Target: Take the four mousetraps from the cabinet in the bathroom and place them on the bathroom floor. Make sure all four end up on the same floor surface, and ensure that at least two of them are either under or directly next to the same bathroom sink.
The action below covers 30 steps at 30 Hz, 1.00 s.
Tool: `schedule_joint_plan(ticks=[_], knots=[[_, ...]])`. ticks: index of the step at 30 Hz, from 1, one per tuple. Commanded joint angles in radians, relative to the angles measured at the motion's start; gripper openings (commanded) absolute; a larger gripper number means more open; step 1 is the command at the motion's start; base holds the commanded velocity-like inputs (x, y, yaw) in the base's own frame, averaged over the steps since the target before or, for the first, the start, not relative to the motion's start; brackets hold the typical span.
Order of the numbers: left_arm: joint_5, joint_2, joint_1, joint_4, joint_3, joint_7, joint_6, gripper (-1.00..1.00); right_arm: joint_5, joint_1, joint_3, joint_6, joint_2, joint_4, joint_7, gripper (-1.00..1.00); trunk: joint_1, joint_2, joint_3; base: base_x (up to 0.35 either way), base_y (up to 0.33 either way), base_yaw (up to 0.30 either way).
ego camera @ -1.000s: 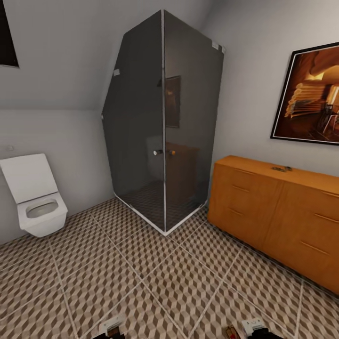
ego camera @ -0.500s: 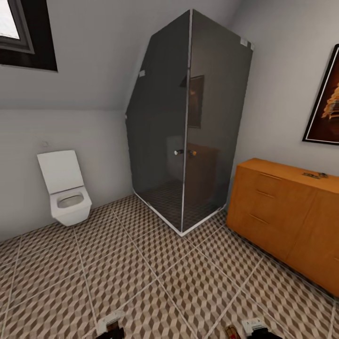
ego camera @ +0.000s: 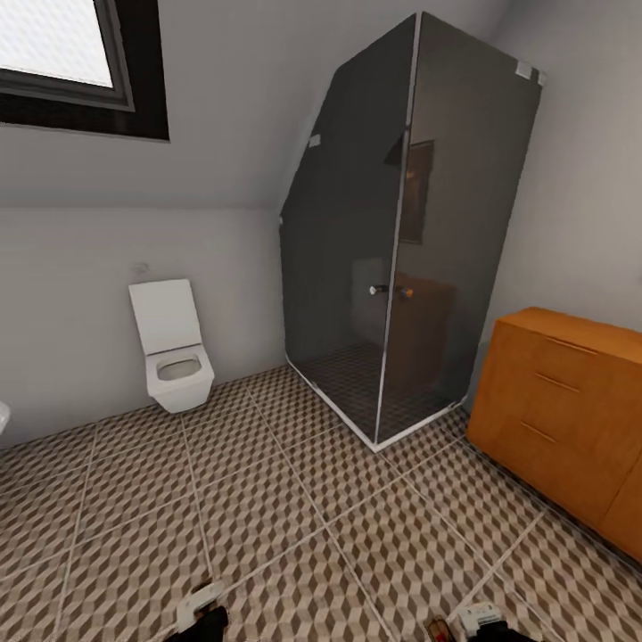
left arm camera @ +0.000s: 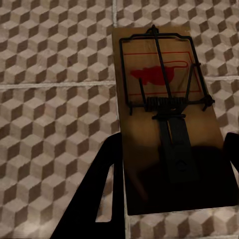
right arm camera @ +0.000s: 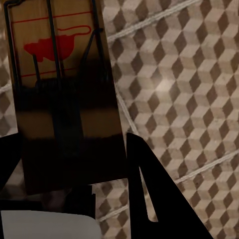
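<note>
In the left wrist view a tan mousetrap (left arm camera: 159, 74) with dark wire and a red mark sits between the dark fingers of my left gripper (left arm camera: 172, 159), held above the bathroom floor (left arm camera: 55, 99). My right gripper (right arm camera: 74, 154) is shut on a second mousetrap (right arm camera: 55, 45) over the cube-patterned tiles (right arm camera: 189, 84). At the bottom edge of the head view are the left gripper (ego camera: 203, 615) and the right gripper (ego camera: 477, 621), with a sliver of the trap (ego camera: 437, 629) beside the right one. The orange-brown cabinet (ego camera: 562, 410) stands against the right wall.
A dark glass shower enclosure (ego camera: 401, 241) fills the far corner beside the cabinet. A white wall-hung toilet (ego camera: 174, 357) is on the left wall under a window (ego camera: 62, 53). The edge of a white fixture (ego camera: 3, 419) shows at the far left. Tiled floor (ego camera: 294, 508) spreads ahead.
The head camera has turned left: the cabinet, shower and toilet have slid rightward in the picture, the painting has left it and the window has come in. The right gripper stays put, while the left has shifted slightly.
</note>
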Motion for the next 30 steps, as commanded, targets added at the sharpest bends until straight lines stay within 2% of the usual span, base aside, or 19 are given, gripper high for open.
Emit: schedule_joint_plan(ticks=[1, 30], knots=[[0.002, -0.001, -0.001, 0.001, -0.005, 0.006, -0.002, -1.0, -0.014, -0.001, 0.009, 0.002, 0.0, 0.001, 0.004, -1.0, 0.0, -0.001, -0.001, 0.0, 0.0, 0.277], [0.003, -0.003, -0.001, 0.001, -0.005, 0.007, 0.004, -1.0, -0.014, -0.001, 0.009, 0.002, 0.0, 0.001, 0.003, -1.0, 0.0, -0.001, -0.001, 0.0, 0.0, 0.277]])
